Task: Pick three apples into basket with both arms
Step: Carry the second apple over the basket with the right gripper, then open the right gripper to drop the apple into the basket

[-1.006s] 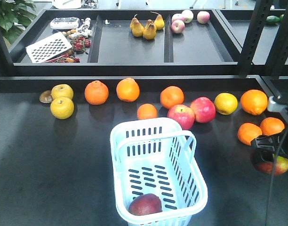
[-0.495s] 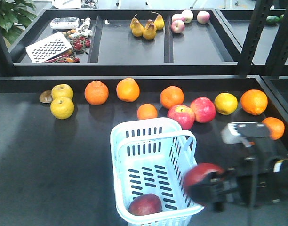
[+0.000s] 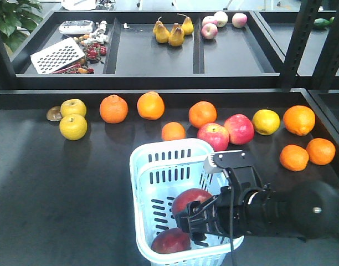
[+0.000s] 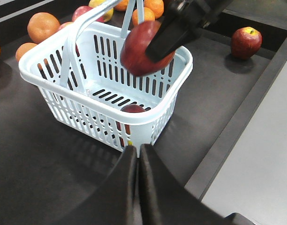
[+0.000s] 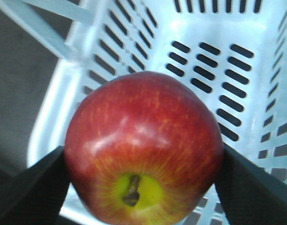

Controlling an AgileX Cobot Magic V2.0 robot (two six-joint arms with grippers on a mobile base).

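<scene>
Apple (image 5: 143,145) clamped btwn right jaws, over basket (image 4: 101,107).

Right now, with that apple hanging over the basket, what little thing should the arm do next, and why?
Probably open the right gripper, perhaps after dipping slightly. It clamps the dark red apple above the floor of the blue-white basket, inside its rim. The apple already inside lies at the basket's near end, so there looks to be room.
</scene>
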